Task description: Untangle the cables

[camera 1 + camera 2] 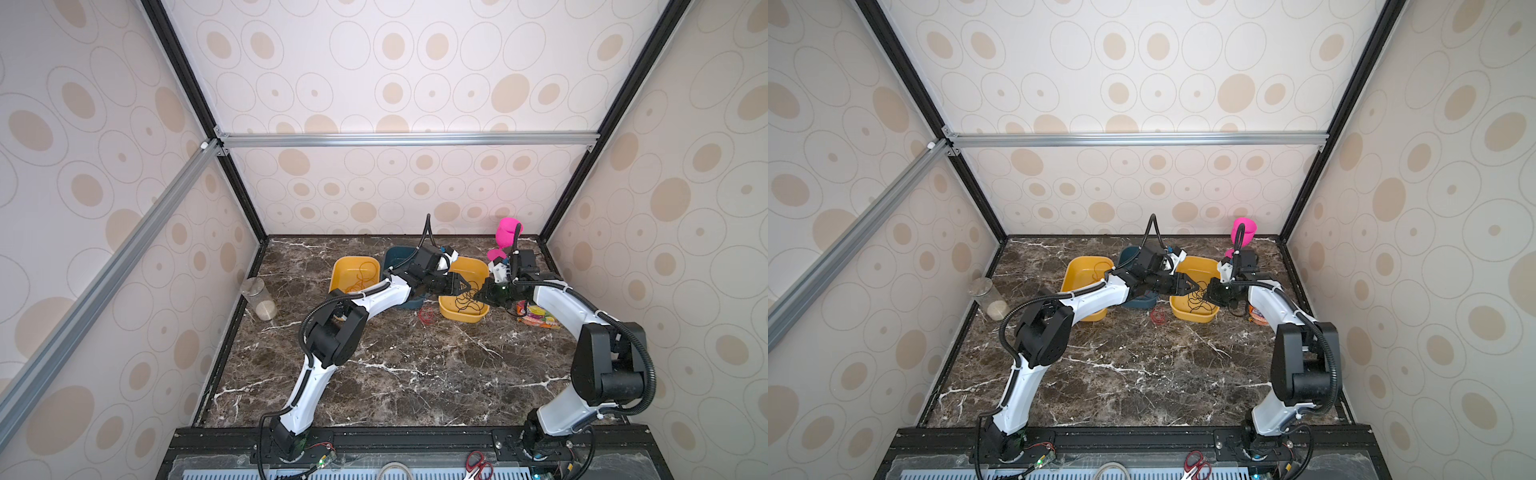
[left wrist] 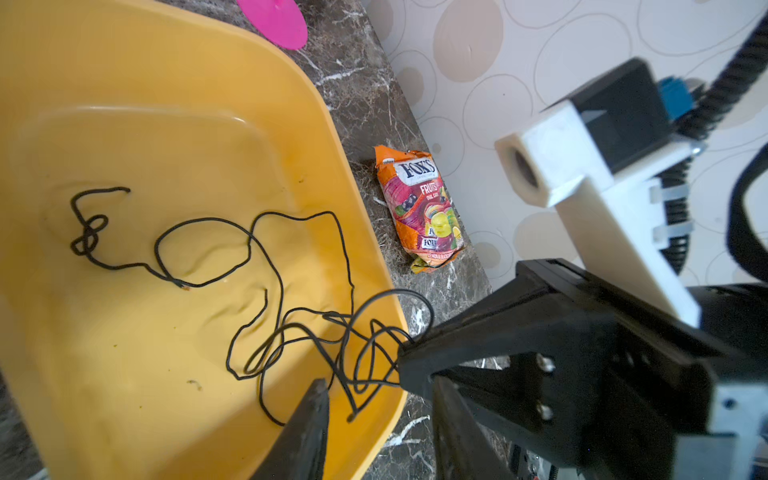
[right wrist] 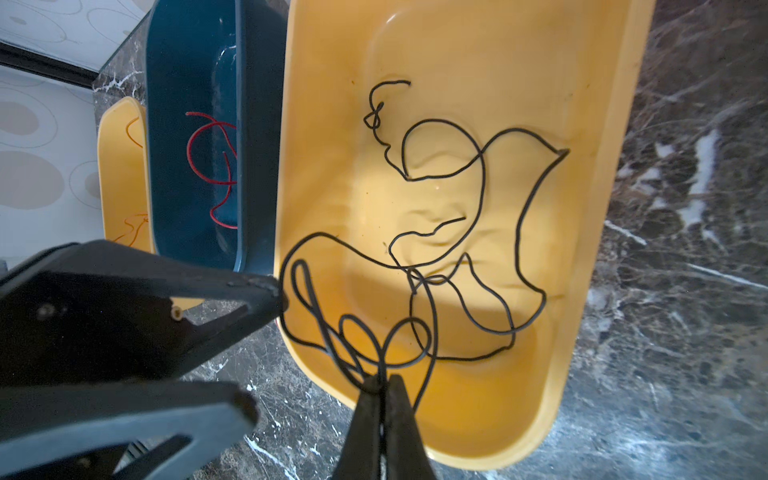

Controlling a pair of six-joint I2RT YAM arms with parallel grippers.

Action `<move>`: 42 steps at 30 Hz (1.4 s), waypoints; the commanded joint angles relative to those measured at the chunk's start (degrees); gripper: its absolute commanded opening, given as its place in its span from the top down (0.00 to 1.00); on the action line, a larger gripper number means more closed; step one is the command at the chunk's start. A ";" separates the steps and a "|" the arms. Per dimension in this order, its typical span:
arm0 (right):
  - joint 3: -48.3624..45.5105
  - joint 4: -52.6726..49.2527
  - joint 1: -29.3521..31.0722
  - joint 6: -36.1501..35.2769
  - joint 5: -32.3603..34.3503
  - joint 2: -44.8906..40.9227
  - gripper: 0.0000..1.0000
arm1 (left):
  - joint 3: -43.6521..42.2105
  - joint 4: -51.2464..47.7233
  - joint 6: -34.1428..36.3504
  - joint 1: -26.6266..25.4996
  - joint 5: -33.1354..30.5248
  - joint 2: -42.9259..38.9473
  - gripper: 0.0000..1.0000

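**Untangling step: the black strand.** The right tool (image 3: 380, 388) is clenching a bunch of loops of the black cable (image 3: 483, 174) and holding them up at the rim of the right-hand yellow tray (image 3: 600, 208). The rest of that cable is lying in loose curls on the tray floor, with a small knot-like twist near its free end. The left tool (image 2: 380, 384) is hovering released, its jaws standing apart on either side of the same bundle, close beside the right tool. A red cable (image 3: 189, 145) is lying alone in the blue tray (image 3: 187, 62), and an orange cable (image 1: 357, 282) is lying in the left-hand yellow tray (image 1: 345, 266). A further red coil (image 1: 426, 314) is resting on the table (image 1: 395, 365) in front of the blue tray.

On this evidence the colours are mostly sorted and the black tangle is being worked. The next move is calling for the left tool to close on a single strand rather than the whole bunch. The two tools should then draw apart gently, so that the crossings slide free instead of tightening.
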 commanded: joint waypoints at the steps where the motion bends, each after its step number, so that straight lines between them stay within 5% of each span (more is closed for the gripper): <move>1: 0.98 -0.21 0.49 0.03 -0.53 -0.26 0.94 | 2.80 -0.01 0.05 -0.46 0.31 2.05 0.61; 4: 0.80 -0.12 0.50 -0.06 -0.53 -0.53 0.94 | 2.29 0.01 0.05 -0.54 -0.08 2.17 0.69; 10: 0.64 -0.22 0.42 -0.40 -0.45 -0.18 0.93 | 2.27 0.51 -0.30 -0.44 -0.40 2.71 1.00; 26: -1.29 0.03 -0.08 -3.27 0.20 0.27 0.88 | 1.83 4.06 -3.73 1.18 0.64 2.45 1.00; 32: -1.74 0.73 -0.11 -3.98 -0.53 0.67 0.84 | 2.48 4.31 -4.50 1.37 0.55 3.13 1.00; 37: -2.54 2.77 -0.07 -3.48 -1.72 0.48 0.69 | 4.07 3.16 -4.22 1.45 0.43 3.90 1.00; 42: -2.53 4.09 -0.05 -3.65 -1.52 1.03 0.71 | 4.68 2.90 -4.56 1.58 0.31 4.47 1.00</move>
